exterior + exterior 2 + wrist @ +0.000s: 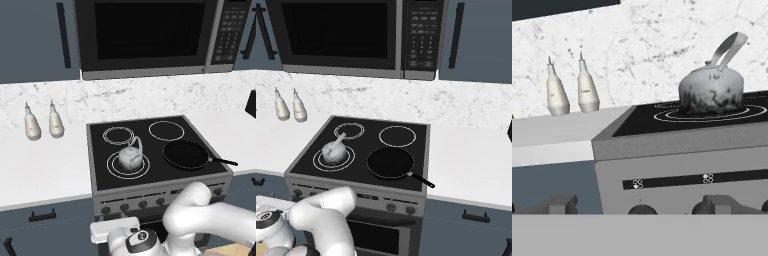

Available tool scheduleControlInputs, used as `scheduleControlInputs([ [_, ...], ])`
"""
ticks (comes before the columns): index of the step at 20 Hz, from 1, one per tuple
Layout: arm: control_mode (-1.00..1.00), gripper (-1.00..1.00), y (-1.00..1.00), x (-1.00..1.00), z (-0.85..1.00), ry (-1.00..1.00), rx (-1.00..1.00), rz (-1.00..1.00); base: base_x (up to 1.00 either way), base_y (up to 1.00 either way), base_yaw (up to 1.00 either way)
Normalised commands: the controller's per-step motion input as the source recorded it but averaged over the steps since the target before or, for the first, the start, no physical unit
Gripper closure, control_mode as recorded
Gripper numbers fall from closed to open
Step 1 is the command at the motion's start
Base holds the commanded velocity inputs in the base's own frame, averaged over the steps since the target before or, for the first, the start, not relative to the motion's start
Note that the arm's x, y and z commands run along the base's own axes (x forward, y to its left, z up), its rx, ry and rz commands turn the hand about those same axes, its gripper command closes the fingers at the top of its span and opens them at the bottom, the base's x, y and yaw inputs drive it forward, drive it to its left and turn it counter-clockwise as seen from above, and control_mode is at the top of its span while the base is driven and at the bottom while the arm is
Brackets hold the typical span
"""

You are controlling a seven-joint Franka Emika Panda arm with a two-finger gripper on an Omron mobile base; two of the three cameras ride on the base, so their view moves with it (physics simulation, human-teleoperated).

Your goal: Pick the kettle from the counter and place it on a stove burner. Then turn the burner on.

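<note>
Cupboards: grey-blue, on the wall, with a microwave hung over the stove.

Surface: white, faintly veined, running either side of the stove.

Stove: black glass top, 4 marked rings, a row of knobs along its front panel.

Arm: white, folded low in front of the stove, below the level of the glass top.

Frying pan: black, on the front ring to the right, handle pointing right.

Burner: widest double ring, front left.

Kettle: marbled grey-white, upright on that burner and inside its outline, handle raised. Placement looks done.

2 pale bottles: side by side on the surface, left of the stove, well apart from the kettle.

Hand: facing the stove front at knob height; whether wide or narrow I cannot tell.

Left to do: turn the knob for that burner.
</note>
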Motion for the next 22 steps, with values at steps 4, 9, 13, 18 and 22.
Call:
scheduleControlInputs([
  [4, -1.0, -1.0, 0.0, 0.05, -0.09, 0.17, 0.0, 0.0, 0.0, 0.0, 0.0],
  [9, -1.0, -1.0, 0.0, 0.0, -0.17, 0.04, 0.0, 0.0, 0.0, 0.0, 0.0],
  [13, -1.0, -1.0, -0.04, 0.0, -0.22, 0.01, 0.0, 0.0, 0.0, 0.0, 0.0],
  [18, -1.0, -1.0, -0.02, 0.02, -0.07, 0.0, 0.0, 0.0, 0.0, 0.0, 0.0],
  [22, -1.0, -1.0, 0.0, 0.26, -0.06, 0.0, -0.02, 0.0, 0.0, 0.0, 0.0],
])
